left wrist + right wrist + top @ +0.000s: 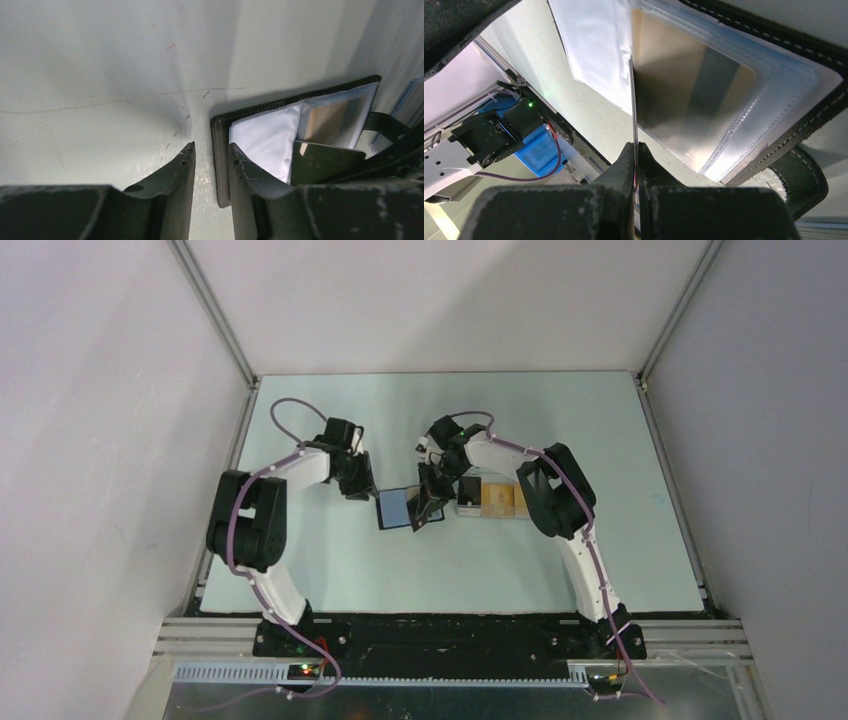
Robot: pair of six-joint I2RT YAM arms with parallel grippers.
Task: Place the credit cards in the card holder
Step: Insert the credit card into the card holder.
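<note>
1 credit card point(632, 100), clenched edge-on in the right gripper point(636, 148), should be slid squarely into the card holder point(280, 135), at whose edge the left gripper point(211, 152) is parted.

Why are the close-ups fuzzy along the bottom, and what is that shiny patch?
Left wrist view: the left gripper sits too near the lens, so it blurs, while the table scratches look sharp. Right wrist view: the right gripper blurs likewise, pinching a credit card edge-on; the shine is light glancing off the clear pocket of the card holder. Top view: even light.
</note>
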